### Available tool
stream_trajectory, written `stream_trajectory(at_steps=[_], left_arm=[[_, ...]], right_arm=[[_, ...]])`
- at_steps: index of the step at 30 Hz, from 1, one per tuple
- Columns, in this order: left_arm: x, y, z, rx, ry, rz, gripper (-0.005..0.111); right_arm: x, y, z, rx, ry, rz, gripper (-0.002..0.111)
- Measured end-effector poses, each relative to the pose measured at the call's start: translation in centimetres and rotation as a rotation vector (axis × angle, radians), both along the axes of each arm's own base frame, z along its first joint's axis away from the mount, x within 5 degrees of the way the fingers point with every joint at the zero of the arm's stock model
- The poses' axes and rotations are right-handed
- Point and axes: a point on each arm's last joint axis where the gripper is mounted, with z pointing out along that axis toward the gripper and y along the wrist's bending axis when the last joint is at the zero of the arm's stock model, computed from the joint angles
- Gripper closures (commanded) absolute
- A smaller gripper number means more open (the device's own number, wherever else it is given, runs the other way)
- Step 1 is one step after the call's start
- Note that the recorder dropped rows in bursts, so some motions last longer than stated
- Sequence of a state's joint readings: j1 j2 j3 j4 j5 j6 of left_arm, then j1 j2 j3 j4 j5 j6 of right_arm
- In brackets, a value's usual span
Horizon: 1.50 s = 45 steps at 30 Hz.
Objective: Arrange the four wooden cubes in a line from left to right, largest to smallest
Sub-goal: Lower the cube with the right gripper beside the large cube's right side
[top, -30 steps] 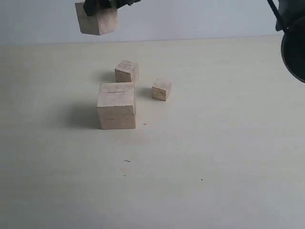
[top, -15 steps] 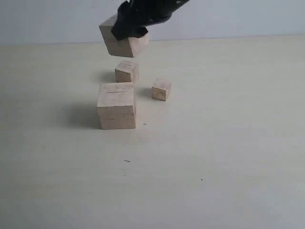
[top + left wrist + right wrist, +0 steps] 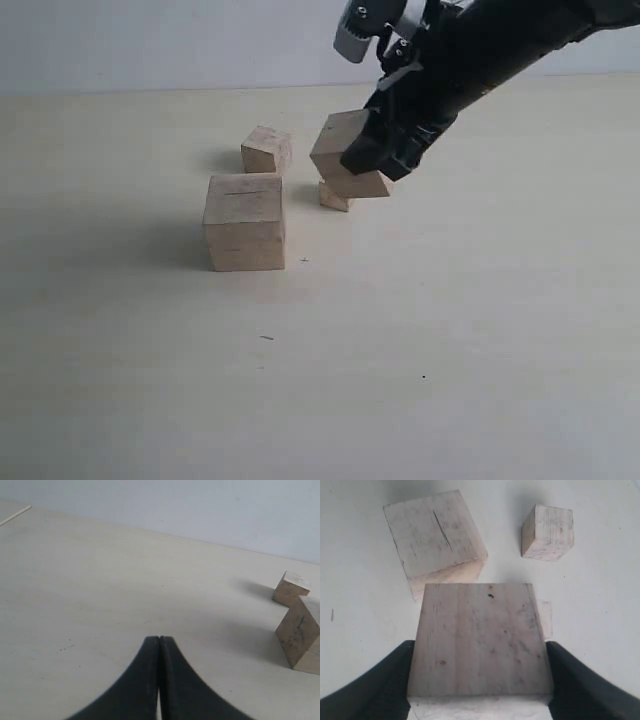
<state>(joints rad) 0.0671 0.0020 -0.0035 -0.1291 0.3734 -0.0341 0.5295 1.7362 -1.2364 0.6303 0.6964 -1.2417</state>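
Observation:
The largest wooden cube (image 3: 245, 222), with a thin slit on top, rests on the table. Behind it sits a smaller cube (image 3: 266, 150). My right gripper (image 3: 375, 150) is shut on the second-largest cube (image 3: 345, 155), holding it tilted well above the table, to the right of the largest. The smallest cube (image 3: 331, 198) peeks out behind the held one. In the right wrist view the held cube (image 3: 480, 640) fills the space between the fingers (image 3: 390, 675), below the largest cube (image 3: 432, 535). My left gripper (image 3: 159, 639) is shut and empty, well apart from the largest cube (image 3: 302, 635).
The pale table (image 3: 450, 330) stretches wide in front of and to the right of the cubes. A pale wall (image 3: 150, 40) runs behind the table's far edge. The right arm (image 3: 490, 50) reaches in from the upper right.
My right gripper has carried the second-largest cube from the upper left, over the other cubes, down and to the right. It now hangs well above the table in front of the smallest cube.

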Motion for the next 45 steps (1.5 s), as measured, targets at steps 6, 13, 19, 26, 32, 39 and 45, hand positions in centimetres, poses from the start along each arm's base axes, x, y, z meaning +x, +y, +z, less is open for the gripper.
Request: stream_trajectory(at_steps=[6,13,19,26,32,39,45], left_arm=[[0.0,0.0,0.0,0.000,0.000,0.000,0.107],[0.0,0.0,0.0,0.000,0.000,0.000,0.107],[0.0,0.0,0.0,0.000,0.000,0.000,0.107],[0.0,0.0,0.0,0.000,0.000,0.000,0.107],[0.0,0.0,0.0,0.000,0.000,0.000,0.107],[0.0,0.0,0.0,0.000,0.000,0.000,0.107],[0.0,0.0,0.0,0.000,0.000,0.000,0.107]], right_arm=[[0.7,-1.2,0.2,0.078,-0.018,0.056,0.108],[2.3,-2.3,-1.1,0.173,0.008,0.097,0.108],[2.8,-2.4,-3.6,0.168,0.052,0.176,0.108],[3.0,-1.9,-6.3,0.171,0.072,0.262,0.108],[3.7,-1.3,-8.9,0.229,0.084,0.272,0.108],[4.1,-0.9,-11.5,0.266,0.126,0.268,0.108],[4.8,-0.4,-12.5,0.282,0.145,0.280,0.108]])
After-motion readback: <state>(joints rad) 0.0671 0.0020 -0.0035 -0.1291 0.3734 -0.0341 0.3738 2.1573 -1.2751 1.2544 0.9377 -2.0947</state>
